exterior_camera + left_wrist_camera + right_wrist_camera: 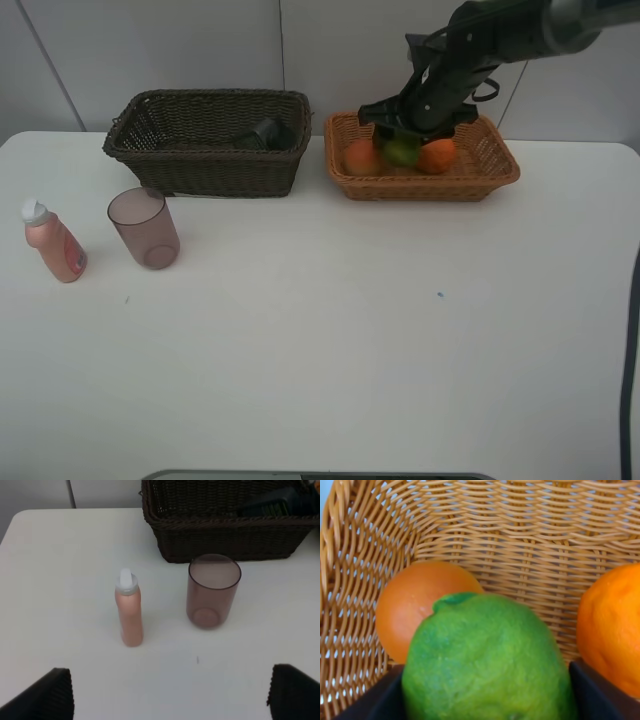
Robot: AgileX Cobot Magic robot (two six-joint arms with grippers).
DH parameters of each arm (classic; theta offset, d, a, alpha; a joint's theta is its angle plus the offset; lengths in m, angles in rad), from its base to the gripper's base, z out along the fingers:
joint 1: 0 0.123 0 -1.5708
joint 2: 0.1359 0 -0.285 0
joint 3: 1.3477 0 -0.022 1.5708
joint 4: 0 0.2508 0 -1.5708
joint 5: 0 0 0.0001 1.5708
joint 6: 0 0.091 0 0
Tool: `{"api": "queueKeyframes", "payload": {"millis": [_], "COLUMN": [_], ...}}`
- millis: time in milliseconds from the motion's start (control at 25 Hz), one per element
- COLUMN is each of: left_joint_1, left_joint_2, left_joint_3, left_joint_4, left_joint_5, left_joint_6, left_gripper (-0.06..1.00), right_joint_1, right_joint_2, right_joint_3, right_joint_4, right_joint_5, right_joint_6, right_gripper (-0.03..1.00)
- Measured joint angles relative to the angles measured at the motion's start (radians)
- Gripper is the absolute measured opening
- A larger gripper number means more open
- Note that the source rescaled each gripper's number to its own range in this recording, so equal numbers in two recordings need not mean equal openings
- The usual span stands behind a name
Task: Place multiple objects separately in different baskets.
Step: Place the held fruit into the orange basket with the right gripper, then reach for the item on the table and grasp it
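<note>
My right gripper (403, 135) is down in the shallow orange-tan basket (430, 186), its fingers on both sides of the green fruit (403, 152). In the right wrist view the gripper (487, 692) grips that green fruit (485, 655), with the red-yellow fruit (412, 605) and the orange (615, 630) on either side against the basket's wall (365, 555). In the exterior view they are the red-yellow fruit (360, 157) and the orange (437, 155). The dark bottle (262, 133) lies in the dark brown basket (200, 168). The pink bottle (55, 245) and mauve cup (145, 228) stand on the table. My left gripper (170, 690) is open, short of both.
In the left wrist view the pink bottle (129, 610) stands left of the mauve cup (212, 592), with the dark brown basket (225, 540) just behind the cup and the dark bottle (280, 502) inside it. The white table (350, 340) ends near the pink bottle on the left.
</note>
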Motion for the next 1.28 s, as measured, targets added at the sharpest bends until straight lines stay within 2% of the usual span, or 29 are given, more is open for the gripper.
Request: {"api": "queueKeyframes", "payload": {"millis": [80,160,280,480,560,720,920,1160,1280], "left_joint_1": [0.0,0.0,0.0,0.0,0.0,0.0,0.0,0.0,0.0], "left_joint_2": [0.0,0.0,0.0,0.0,0.0,0.0,0.0,0.0,0.0], "left_joint_3": [0.0,0.0,0.0,0.0,0.0,0.0,0.0,0.0,0.0], "left_joint_4": [-0.001,-0.001,-0.001,-0.001,-0.001,-0.001,-0.001,-0.001,-0.001], "left_joint_5": [0.0,0.0,0.0,0.0,0.0,0.0,0.0,0.0,0.0], "left_joint_6": [0.0,0.0,0.0,0.0,0.0,0.0,0.0,0.0,0.0], "left_gripper": [0.99,0.99,0.99,0.99,0.99,0.99,0.99,0.99,0.99], "right_joint_1": [0.0,0.0,0.0,0.0,0.0,-0.023,-0.113,-0.278,-0.314], "right_joint_2": [0.0,0.0,-0.001,-0.049,-0.085,-0.192,-0.339,-0.64,-0.806], "right_joint_3": [0.0,0.0,0.0,0.0,0.0,0.076,0.239,0.446,0.507], "right_joint_4": [-0.001,-0.001,-0.002,-0.002,0.007,0.041,0.058,0.058,0.057], "right_joint_5": [0.0,0.0,0.007,0.065,0.118,0.179,0.194,0.232,0.28], "right_joint_6": [0.0,0.0,0.0,-0.001,-0.007,-0.066,-0.083,-0.105,-0.138], "right_gripper": [0.6,0.82,0.96,1.0,0.99,1.0,1.0,1.0,1.0]}}
